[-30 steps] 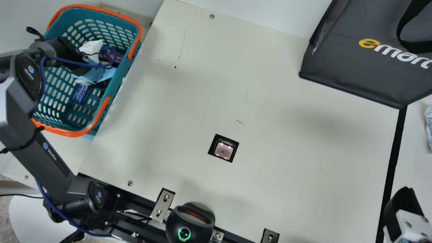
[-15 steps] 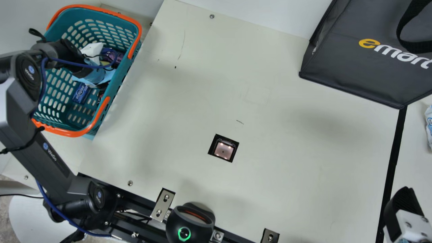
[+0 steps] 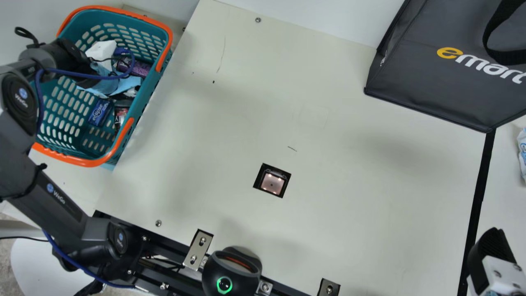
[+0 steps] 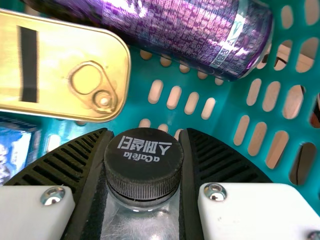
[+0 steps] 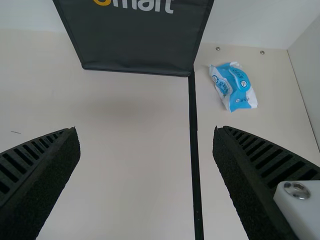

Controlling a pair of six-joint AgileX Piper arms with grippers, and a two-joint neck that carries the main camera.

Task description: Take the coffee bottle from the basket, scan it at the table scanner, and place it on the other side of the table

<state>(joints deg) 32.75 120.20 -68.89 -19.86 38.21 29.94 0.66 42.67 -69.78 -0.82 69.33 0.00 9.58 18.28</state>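
My left gripper [image 3: 107, 85] is over the teal basket [image 3: 163, 57] in the main view, its fingertips hidden there. In the left wrist view the left gripper [image 4: 144, 150] is shut on the coffee bottle [image 4: 143, 162], one ribbed finger pressed to each side; the black cap faces the camera above a clear neck. The table scanner [image 3: 272, 183] glows in its square cutout. At the right edge of the main view stands my right gripper [image 3: 491, 255]; the right wrist view shows that right gripper [image 5: 146, 132] wide open with nothing between its fingers.
Around the bottle lie a purple can [image 4: 200, 35], a gold tin [image 4: 55, 65] and a blue pack [image 3: 99, 113] in the basket. A dark bag [image 3: 427, 78] stands at the back right; a blue-white packet [image 5: 234, 86] rests beyond the black strip.
My left arm has shifted toward the main view's left, uncovering more of the basket's contents near its right wall. The right arm has kept still.
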